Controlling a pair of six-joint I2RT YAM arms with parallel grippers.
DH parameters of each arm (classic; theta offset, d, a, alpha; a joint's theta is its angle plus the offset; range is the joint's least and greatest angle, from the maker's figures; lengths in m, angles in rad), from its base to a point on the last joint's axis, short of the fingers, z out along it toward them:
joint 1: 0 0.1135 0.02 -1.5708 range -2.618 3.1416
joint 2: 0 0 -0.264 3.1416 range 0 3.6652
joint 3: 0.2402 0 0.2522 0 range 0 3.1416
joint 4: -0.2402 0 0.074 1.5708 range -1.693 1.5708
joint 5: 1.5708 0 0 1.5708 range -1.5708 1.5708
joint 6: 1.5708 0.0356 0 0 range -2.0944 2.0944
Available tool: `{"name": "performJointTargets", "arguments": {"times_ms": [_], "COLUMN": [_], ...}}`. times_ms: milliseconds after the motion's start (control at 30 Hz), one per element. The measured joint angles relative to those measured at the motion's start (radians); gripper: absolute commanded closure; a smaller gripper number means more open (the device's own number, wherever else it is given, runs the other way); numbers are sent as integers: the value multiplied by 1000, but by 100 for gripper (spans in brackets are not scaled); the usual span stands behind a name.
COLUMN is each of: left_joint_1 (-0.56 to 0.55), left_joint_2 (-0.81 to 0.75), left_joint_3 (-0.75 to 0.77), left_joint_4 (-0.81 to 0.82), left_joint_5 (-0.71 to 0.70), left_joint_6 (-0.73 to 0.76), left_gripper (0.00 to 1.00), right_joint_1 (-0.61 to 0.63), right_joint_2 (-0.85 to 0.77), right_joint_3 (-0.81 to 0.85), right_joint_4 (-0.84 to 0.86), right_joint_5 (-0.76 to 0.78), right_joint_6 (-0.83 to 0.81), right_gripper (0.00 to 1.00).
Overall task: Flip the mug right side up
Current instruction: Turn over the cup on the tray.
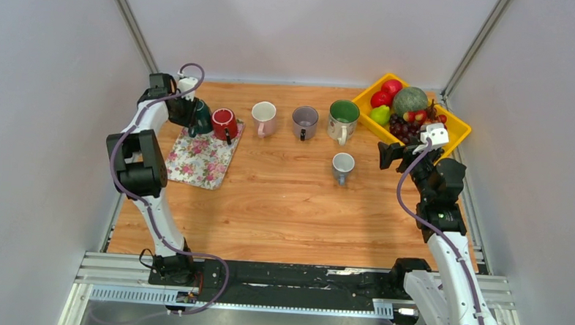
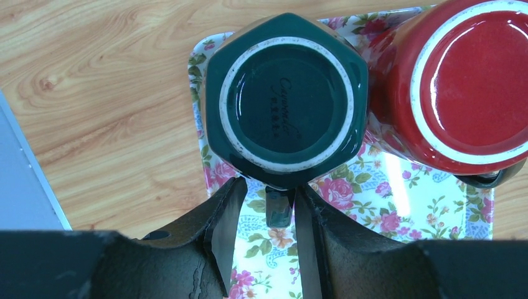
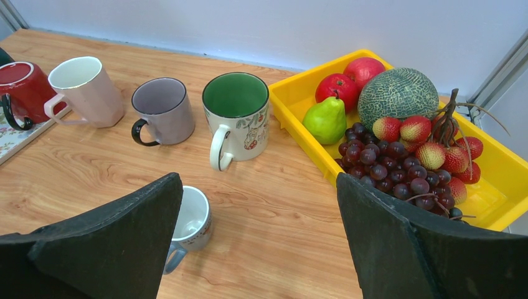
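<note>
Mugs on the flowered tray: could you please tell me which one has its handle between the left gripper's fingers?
The dark green hexagonal mug, base up; its handle lies between the left gripper's fingers. The glossy red mug beside it stands clear.

We count six mugs: dark green mug (image 2: 285, 93), red mug (image 2: 461, 81), pink mug (image 1: 264, 118), grey mug (image 1: 305, 121), green-lined mug (image 1: 343, 119), small blue mug (image 1: 342, 167). One floral tray (image 1: 196, 166), one yellow bin (image 1: 458, 130), two apples (image 3: 339, 87), one pear (image 3: 325, 121), one melon (image 3: 398, 93).

Bright, even light falls from above in all views. Shadows on the table (image 1: 283, 206) are small and soft. In the left wrist view, white shine sits on the red mug (image 2: 464, 81) at the upper right. The dark fingers (image 2: 205, 249) along the bottom look a bit blurry.
</note>
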Motion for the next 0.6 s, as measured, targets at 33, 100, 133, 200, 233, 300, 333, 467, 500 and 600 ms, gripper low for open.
{"name": "performJointTargets", "arguments": {"times_ms": [33, 100, 133, 200, 233, 300, 333, 467, 500, 600], "left_joint_1": [-1, -3, -3, -4, -5, -6, -6, -6, -6, -7], "left_joint_2": [2, 5, 8, 15, 18, 22, 24, 29, 29, 30], "left_joint_3": [5, 16, 24, 39, 44, 52, 56, 66, 66, 67], "left_joint_4": [-5, -15, -22, -40, -45, -54, -58, -68, -69, -69], "left_joint_5": [-1, -2, -2, -2, -2, -3, -4, -8, -9, -11], "left_joint_6": [3, 8, 12, 16, 18, 22, 24, 31, 31, 32], "left_gripper": [54, 53, 53, 52, 52, 51, 50, 49, 49, 50], "right_joint_1": [0, 0, 0, 0, 0, 0, 0, 0, 0, 0], "right_joint_2": [0, 0, 0, 0, -1, -1, -1, -1, -1, -1], "right_joint_3": [0, 0, 0, 0, 0, 0, 0, 0, 0, 0], "right_joint_4": [0, 0, 0, -1, -1, -1, -1, -3, -3, -5], "right_joint_5": [0, 0, 0, 0, 0, 0, 0, 0, 0, 0], "right_joint_6": [0, 0, 0, 0, 0, 0, 0, 0, 0, 0], "right_gripper": [0, 0, 0, 0, 0, 0, 0, 0, 0, 0]}}
